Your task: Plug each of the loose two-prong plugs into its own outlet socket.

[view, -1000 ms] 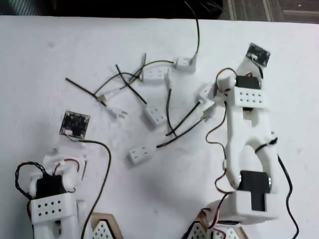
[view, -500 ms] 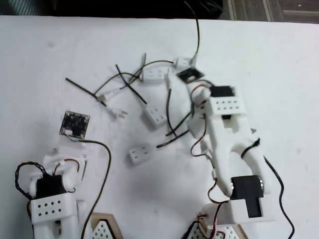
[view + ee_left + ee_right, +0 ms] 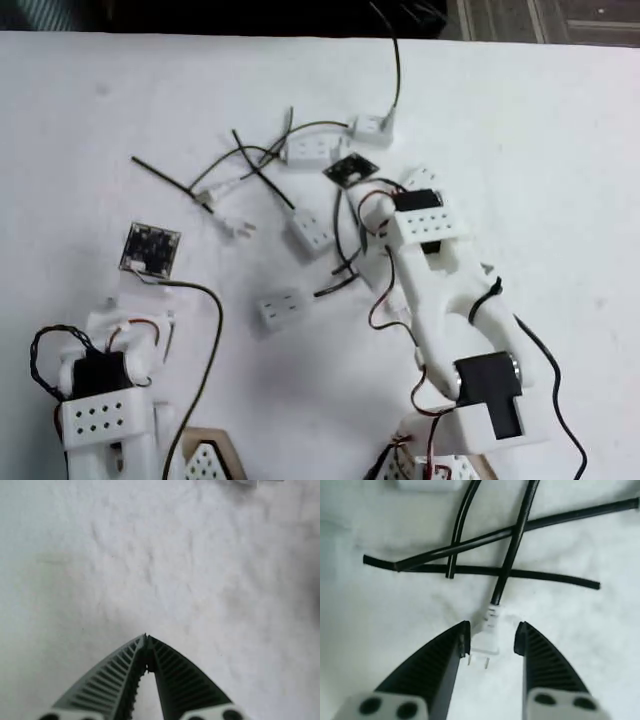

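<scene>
In the right wrist view a white two-prong plug (image 3: 486, 645) on a black cord (image 3: 512, 555) lies on the table between the fingers of my right gripper (image 3: 493, 626), which is open and not touching it. From above, my right arm (image 3: 420, 225) stands over the tangle of black cords (image 3: 345, 260). Several white outlet sockets lie around: one (image 3: 312, 232) beside that arm, one (image 3: 282, 308) nearer the front, two (image 3: 310, 148) at the back. Another loose plug (image 3: 236, 226) lies left of the middle. My left gripper (image 3: 146, 641) is shut over bare table, holding nothing.
My left arm (image 3: 100, 400) sits at the front left corner, away from the cords. A long black cable (image 3: 397, 60) runs off the back edge from the far socket (image 3: 370, 127). A thin dark cord (image 3: 160, 172) stretches out to the left. The tabletop (image 3: 560, 150) is white.
My right arm has swung left from the table's right side to over the cord tangle in the middle. The left arm has not moved.
</scene>
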